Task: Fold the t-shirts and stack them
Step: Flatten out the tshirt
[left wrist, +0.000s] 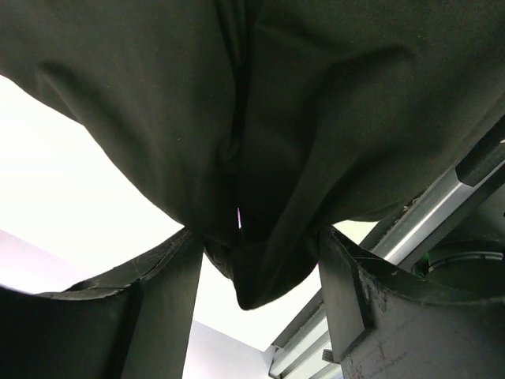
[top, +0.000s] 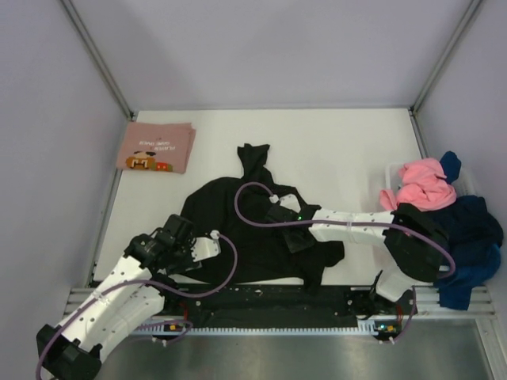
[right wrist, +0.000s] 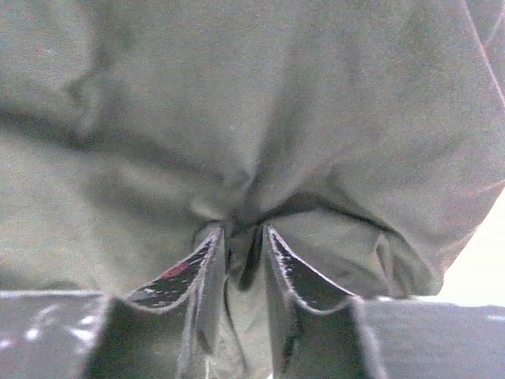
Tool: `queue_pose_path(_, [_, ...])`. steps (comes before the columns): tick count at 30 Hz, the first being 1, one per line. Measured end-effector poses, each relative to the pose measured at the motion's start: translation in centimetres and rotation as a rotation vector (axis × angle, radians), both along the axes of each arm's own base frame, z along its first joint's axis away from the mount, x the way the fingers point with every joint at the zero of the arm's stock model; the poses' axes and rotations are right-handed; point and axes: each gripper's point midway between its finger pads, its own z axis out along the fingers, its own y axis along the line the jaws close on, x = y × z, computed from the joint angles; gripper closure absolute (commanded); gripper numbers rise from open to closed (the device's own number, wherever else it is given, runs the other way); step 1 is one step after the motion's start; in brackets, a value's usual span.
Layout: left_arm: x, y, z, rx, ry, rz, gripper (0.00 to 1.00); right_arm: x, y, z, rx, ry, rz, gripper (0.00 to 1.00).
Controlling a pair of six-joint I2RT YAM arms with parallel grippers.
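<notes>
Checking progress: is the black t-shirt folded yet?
Not folded: the black t-shirt lies crumpled, a bunch pinched in the right tool, the left tool still open around the cloth.

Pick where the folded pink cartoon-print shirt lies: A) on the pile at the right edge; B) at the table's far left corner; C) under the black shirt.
B: the pink cartoon-print shirt lies flat at the far left corner, apart from the black shirt.

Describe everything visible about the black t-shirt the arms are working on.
The black t-shirt is soft dark cloth, no print visible, crumpled and unfolded on the white table, one part trailing toward the back. The left gripper is still open around a bunched fold at its left edge; the right gripper pinches its right side.
</notes>
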Motion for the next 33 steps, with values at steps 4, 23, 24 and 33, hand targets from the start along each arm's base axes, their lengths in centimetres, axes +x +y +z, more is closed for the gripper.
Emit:
queue_pose_path(4, [0.2,-0.1,-0.9,0.016,0.023,0.004,0.36,0.8,-1.1,-0.9,-0.052,0.002,-0.011,1.00])
queue_pose_path(23, [1.0,-2.4,-5.0,0.027,0.223,-0.036,0.98,1.8,-13.0,12.9,0.376,-0.314,-0.326,1.00])
queue_pose_path(24, [1.1,-2.3,-5.0,0.039,0.220,-0.038,1.00,1.8,-13.3,13.2,0.367,-0.315,-0.329,1.00])
queue_pose_path(33, [7.0,-1.0,2.5,0.110,-0.105,0.037,1.00,4.0,-14.1,22.7,0.410,-0.472,-0.296,1.00])
